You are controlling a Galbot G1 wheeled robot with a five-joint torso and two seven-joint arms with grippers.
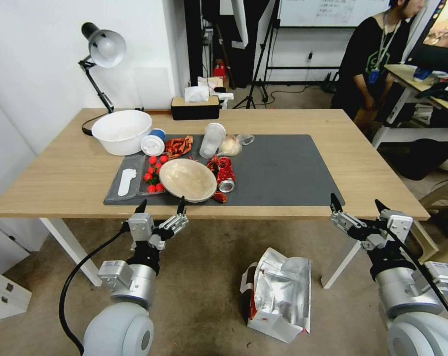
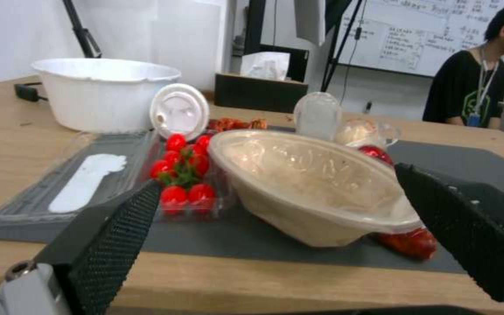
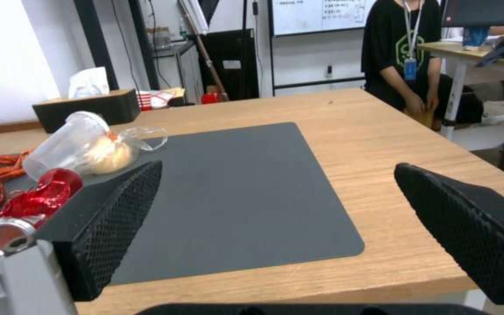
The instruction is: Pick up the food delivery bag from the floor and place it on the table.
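Both grippers wide open, empty: left gripper (image 1: 162,204), right gripper (image 1: 358,201).

You are looking at an office-style lab space. Evidence: a whiteboard (image 1: 332,12) covered in handwriting on the back wall, a tripod stand (image 1: 257,74) beside it, cables trailing over a bare concrete floor (image 1: 204,296), a side desk (image 1: 421,86) carrying a monitor (image 1: 443,34), and a clamp-arm desk lamp (image 1: 101,49) at the wooden work surface (image 1: 372,163).
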